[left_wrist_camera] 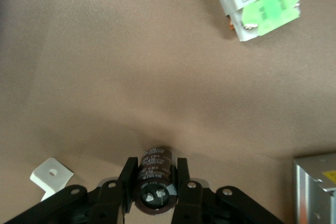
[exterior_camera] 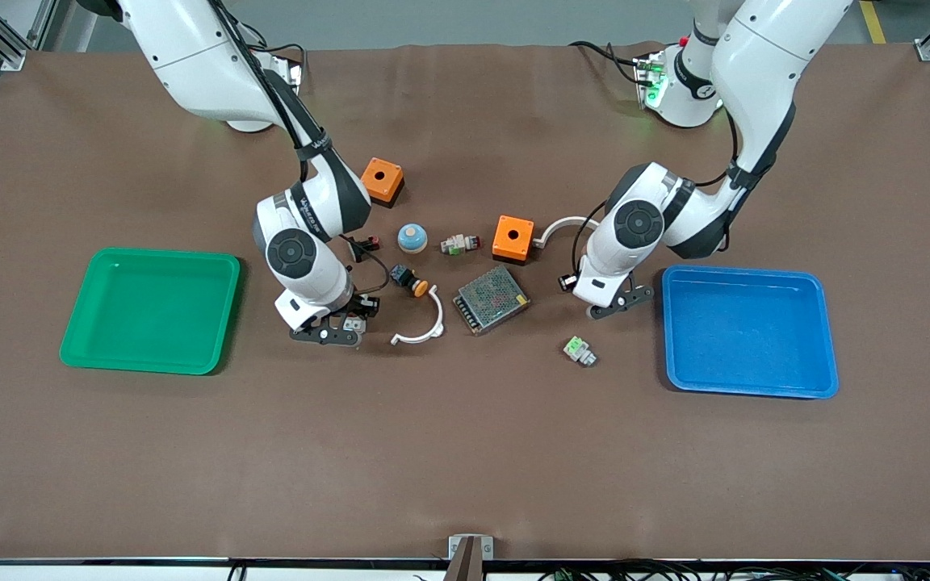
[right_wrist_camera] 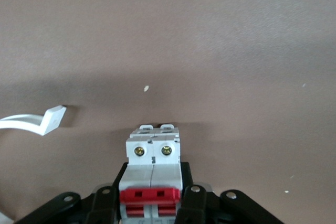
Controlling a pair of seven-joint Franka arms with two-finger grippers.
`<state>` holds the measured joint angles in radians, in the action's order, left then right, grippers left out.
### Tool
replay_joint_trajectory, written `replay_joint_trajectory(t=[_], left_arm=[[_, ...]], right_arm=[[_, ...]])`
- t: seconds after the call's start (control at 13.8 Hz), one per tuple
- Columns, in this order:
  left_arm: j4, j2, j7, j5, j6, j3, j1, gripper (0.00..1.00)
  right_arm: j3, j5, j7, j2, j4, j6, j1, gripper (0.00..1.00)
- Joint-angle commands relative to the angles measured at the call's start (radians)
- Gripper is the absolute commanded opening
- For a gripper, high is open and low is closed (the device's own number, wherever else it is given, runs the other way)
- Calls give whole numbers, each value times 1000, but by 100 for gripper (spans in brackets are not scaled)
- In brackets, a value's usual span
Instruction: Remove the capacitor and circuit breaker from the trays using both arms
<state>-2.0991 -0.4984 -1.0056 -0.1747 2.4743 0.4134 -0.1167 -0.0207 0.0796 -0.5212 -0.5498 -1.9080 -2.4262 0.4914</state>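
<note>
1. Step in hand, by judgement: both parts look to be out of the trays already and are being set down on the brown tabletop [exterior_camera: 465, 452]. To do it well, each part should be seated on the surface before the fingers part, and each arm should then lift straight up so nothing is dragged.

2. Left end effector [left_wrist_camera: 154, 184]: low over the tabletop, between the blue rectangular plastic tray [exterior_camera: 824, 379] and the metal mesh power supply box [exterior_camera: 492, 299]. Its fingers are closed tight on the small black cylindrical capacitor [left_wrist_camera: 155, 174], pads on its flanks, silvery end facing the wrist camera. Whether the capacitor touches the surface cannot be told.

3. Right end effector [right_wrist_camera: 153, 203]: low over the tabletop, between the green rectangular plastic tray [exterior_camera: 77, 343] and the white curved plastic strip [exterior_camera: 425, 327]. Its fingers are closed on the white-grey circuit breaker block [right_wrist_camera: 153, 161], gripping its sides beside the red switch levers. Its screw-terminal end appears close to or at the surface; contact is not certain.

4. Both trays show bare inside.

5. Hazards, by judgement: the white-and-green switch block [left_wrist_camera: 262, 9] lies near the left arm's drop spot, and the strip lies just beside the right arm's. The round capacitor may roll on release.
</note>
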Motion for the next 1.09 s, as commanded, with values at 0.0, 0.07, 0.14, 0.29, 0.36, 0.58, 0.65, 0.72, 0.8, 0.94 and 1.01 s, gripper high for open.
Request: replay_joint_trajectory(t=[0.0, 0.07, 0.14, 0.29, 0.36, 0.58, 0.65, 0.72, 0.8, 0.94, 1.01], left_arm=[[25, -15, -34, -28, 8, -5, -6, 100], [39, -8, -34, -28, 2, -4, -1, 100], [56, 6, -34, -28, -9, -5, 6, 100], [128, 50, -30, -29, -110, -13, 9, 100], [196, 67, -24, -46, -194, -24, 9, 100], [411, 78, 8, -201, -438, -30, 14, 100], [471, 81, 36, -213, -492, -30, 32, 100], [522, 90, 70, -213, -524, -25, 61, 100], [559, 118, 120, -206, -557, -25, 87, 100], [617, 156, 267, -192, -656, -21, 141, 100], [636, 185, 350, -175, -691, -19, 169, 100]], right_arm=[[-1, 12, -13, 4, 33, 19, -19, 100], [1, 12, -8, 5, 47, 19, -27, 100], [-1, 12, -8, 7, 69, 33, -34, 100], [-1, 11, 3, 8, 148, 129, -75, 100], [-1, 3, 25, 8, 200, 192, -97, 100], [-2, 2, 201, 22, 322, 378, -201, 100], [-2, 0, 252, 36, 336, 413, -239, 100], [-4, -1, 294, 63, 349, 447, -281, 100], [-4, -3, 320, 85, 359, 481, -325, 100], [-7, -20, 406, 123, 380, 568, -388, 100], [-7, -44, 440, 134, 395, 616, -416, 100]])
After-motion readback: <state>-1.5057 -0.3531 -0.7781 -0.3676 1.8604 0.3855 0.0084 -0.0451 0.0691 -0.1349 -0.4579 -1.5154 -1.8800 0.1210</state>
